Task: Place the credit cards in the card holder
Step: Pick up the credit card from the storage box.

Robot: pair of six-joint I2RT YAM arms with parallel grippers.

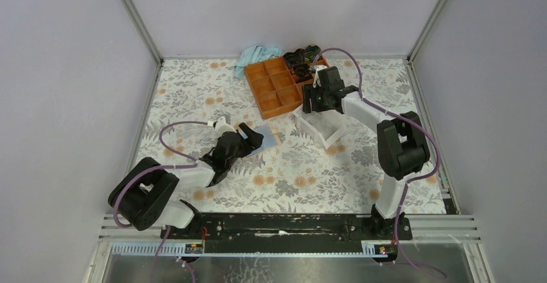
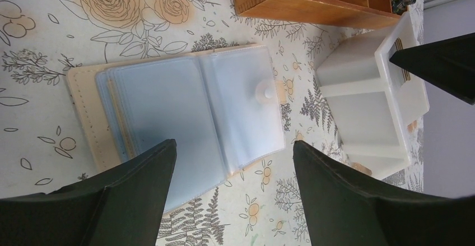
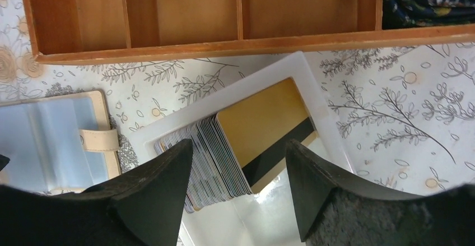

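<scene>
One card holder (image 2: 185,111), one credit cards (image 3: 263,117) stack, one white bin (image 2: 358,111), one orange tray (image 3: 224,47), one cloth (image 1: 255,56).

Card holder (image 2: 185,108) open, cards (image 3: 221,153) stacked

— What do we see under our left claw (image 2: 233,143)?
— The card holder (image 2: 185,100), lying open on the floral worktop (image 2: 56,27), clear sleeves up, framed by our wide-spread fingers.
— And to its right?
— A white box (image 2: 358,89), near but apart. The orange tray (image 2: 313,2) sits beyond both.
</scene>
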